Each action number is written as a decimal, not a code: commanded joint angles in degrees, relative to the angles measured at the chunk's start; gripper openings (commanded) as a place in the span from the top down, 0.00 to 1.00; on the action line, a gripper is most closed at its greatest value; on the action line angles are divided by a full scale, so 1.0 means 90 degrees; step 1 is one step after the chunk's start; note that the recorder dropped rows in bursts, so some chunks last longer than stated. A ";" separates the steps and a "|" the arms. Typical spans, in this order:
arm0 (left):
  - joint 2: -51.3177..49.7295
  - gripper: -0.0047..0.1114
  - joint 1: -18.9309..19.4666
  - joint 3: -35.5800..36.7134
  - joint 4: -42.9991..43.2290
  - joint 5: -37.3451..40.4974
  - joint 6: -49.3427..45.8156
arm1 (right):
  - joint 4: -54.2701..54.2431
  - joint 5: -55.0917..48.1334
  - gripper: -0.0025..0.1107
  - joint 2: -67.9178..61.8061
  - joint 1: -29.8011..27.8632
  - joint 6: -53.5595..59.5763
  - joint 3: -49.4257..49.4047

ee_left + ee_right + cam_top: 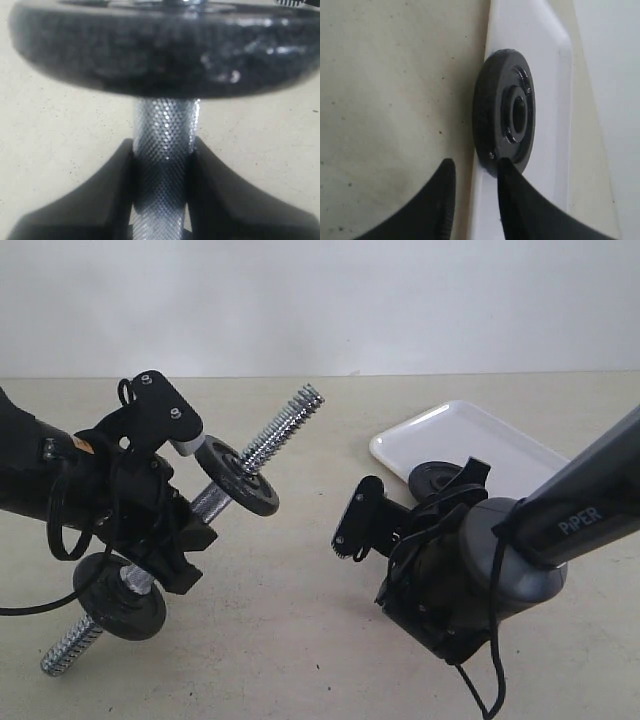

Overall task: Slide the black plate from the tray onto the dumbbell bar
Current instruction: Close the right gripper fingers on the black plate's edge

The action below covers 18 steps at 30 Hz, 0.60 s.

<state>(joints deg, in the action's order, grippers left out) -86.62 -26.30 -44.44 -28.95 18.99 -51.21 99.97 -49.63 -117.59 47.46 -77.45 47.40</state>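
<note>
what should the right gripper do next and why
Probably ease the right gripper forward until its open jaws straddle the edge of the plate. The plate lies ungrasped on the tray, just ahead of the gripper, while the left gripper holds the bar up.

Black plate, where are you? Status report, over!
Left claw shut on dumbbell bar. Right claw open, just short of black plate. Plate flat at tray edge. Nothing blocking.

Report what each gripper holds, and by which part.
Left gripper grips the dumbbell bar by its knurled middle. Right gripper holds nothing; the black plate lies on the tray.
</note>
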 commanded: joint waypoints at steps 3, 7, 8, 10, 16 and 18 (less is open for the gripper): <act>0.0171 0.92 -0.0032 -0.0037 -0.0347 -0.2985 0.0009 | -0.0003 -0.0094 0.75 -0.0030 -0.0025 0.0006 -0.0005; 0.0123 0.92 -0.0032 0.0122 -0.0347 -0.3300 0.0018 | -0.0003 -0.0094 0.75 -0.0030 -0.0025 0.0006 -0.0005; 0.0123 0.92 -0.0032 0.0133 -0.0347 -0.3350 0.0018 | -0.0003 -0.0094 0.75 -0.0030 -0.0025 0.0006 -0.0005; 0.0123 0.92 -0.0032 0.0133 -0.0347 -0.3437 0.0018 | -0.0003 -0.0094 0.75 -0.0030 -0.0025 0.0006 -0.0005; -0.0058 0.92 -0.0032 0.0133 -0.0347 -0.3786 0.0018 | -0.0003 -0.0149 0.75 -0.0030 -0.0025 0.0006 -0.0005; -0.0247 0.92 -0.0032 0.0133 -0.0347 -0.3853 0.0018 | -0.0003 -0.0149 0.75 -0.0030 -0.0025 0.0006 -0.0005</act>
<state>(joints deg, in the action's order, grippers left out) -89.61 -26.41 -41.54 -29.52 13.57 -51.21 99.97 -50.23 -117.59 47.46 -77.22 47.40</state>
